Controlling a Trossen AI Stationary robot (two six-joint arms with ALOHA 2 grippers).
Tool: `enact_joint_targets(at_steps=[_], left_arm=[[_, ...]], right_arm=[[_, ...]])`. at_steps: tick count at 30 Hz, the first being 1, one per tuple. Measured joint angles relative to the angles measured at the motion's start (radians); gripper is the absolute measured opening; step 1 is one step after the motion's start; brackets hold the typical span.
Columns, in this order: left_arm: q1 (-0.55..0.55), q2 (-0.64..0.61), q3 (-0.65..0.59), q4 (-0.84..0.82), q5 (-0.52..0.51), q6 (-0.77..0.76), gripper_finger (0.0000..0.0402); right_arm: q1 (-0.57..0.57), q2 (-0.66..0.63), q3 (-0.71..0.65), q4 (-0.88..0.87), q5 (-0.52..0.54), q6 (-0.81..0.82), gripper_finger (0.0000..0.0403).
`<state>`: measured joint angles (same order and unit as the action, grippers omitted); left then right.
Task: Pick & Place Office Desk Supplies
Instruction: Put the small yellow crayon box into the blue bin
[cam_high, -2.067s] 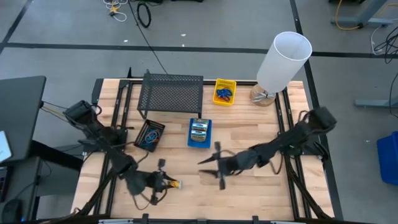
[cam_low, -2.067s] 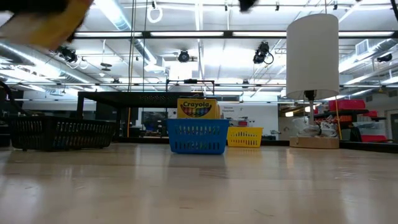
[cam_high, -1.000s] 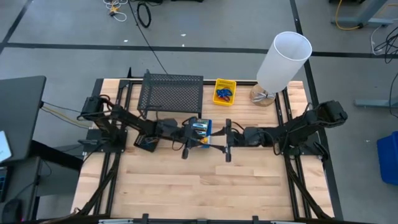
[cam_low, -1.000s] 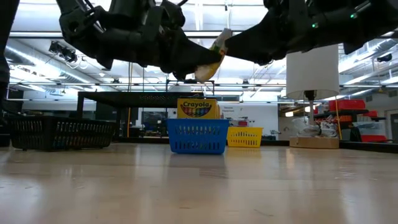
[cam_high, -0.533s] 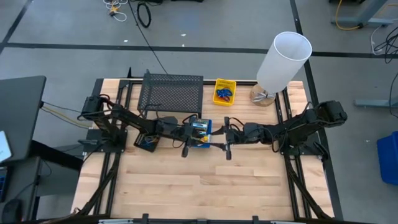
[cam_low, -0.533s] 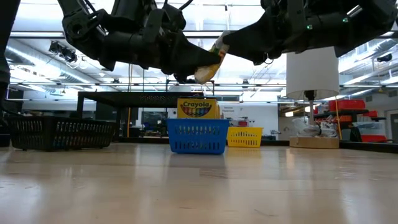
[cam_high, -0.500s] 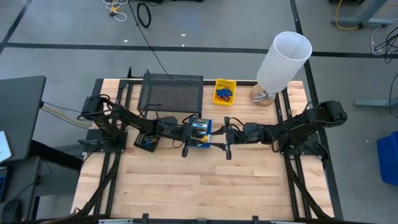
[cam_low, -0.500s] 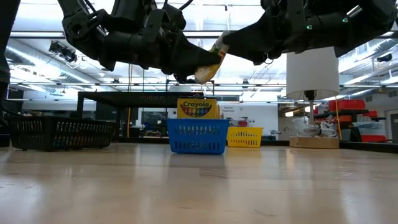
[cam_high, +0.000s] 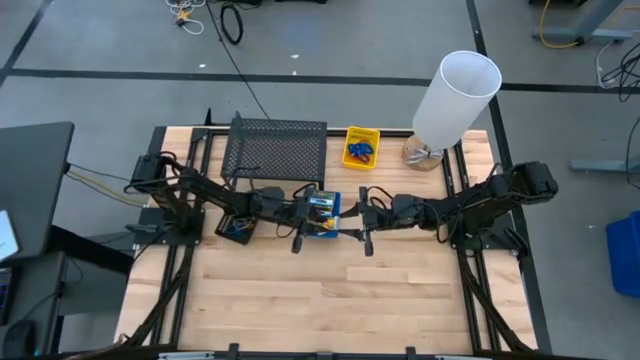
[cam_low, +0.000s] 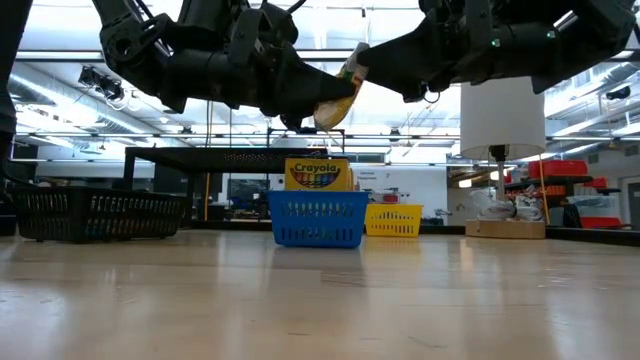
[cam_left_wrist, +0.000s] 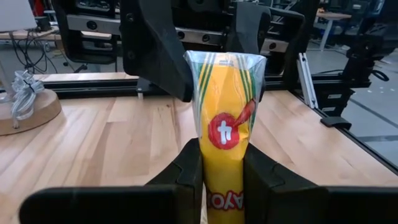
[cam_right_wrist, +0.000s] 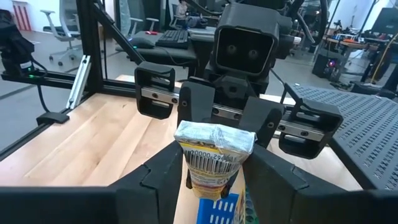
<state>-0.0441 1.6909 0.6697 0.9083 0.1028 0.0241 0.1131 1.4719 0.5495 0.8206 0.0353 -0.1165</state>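
- The crayon box (cam_left_wrist: 225, 134) hangs in the air above the blue bin (cam_low: 318, 220), mid-table, with both arms meeting over it from either side.
- The left gripper (cam_left_wrist: 222, 171) is clamped on the lower part of the box, its fingers pressed against both faces.
- The right gripper (cam_right_wrist: 208, 171) straddles the other end, its fingers set close along the box's sides; I cannot tell whether they truly bite or only flank it.
- If the left lets go before the right has a firm hold, I reckon the box drops, and it may land tilted against the other crayon box (cam_low: 316, 174) that stands upright in the bin, or bounce off the rim onto the table (cam_high: 330, 300).
- If both pull while clamped, the thin wrapped carton could crumple or twist out of one grip.
- The two grippers sit nearly nose to nose, so a small misjudged move risks finger-to-finger contact.
- The black bin (cam_high: 240, 219) and yellow bin (cam_high: 361, 147) stand apart from this, out of harm's way.
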Motion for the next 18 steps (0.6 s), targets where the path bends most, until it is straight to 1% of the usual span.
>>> enact_joint_targets(at_steps=[5,9,11,14,18], left_arm=[[0.0,0.0,-0.001,0.004,0.01,-0.001,0.0068],[0.0,0.0,-0.001,0.004,0.006,-0.003,0.0068],[0.0,0.001,-0.002,-0.011,0.008,-0.006,0.0068],[-0.001,0.002,-0.006,-0.033,0.01,-0.007,0.0068],[0.0,0.002,-0.008,-0.041,0.01,-0.001,0.0068]], right_arm=[[-0.001,0.027,0.028,-0.005,-0.017,-0.006,0.0167],[-0.002,0.107,0.076,0.003,-0.018,-0.012,0.0165],[-0.002,0.154,0.107,0.006,-0.014,-0.019,0.0153],[-0.001,0.2,0.131,0.005,-0.014,-0.043,0.0116],[-0.002,0.207,0.135,0.003,-0.016,-0.06,0.0114]])
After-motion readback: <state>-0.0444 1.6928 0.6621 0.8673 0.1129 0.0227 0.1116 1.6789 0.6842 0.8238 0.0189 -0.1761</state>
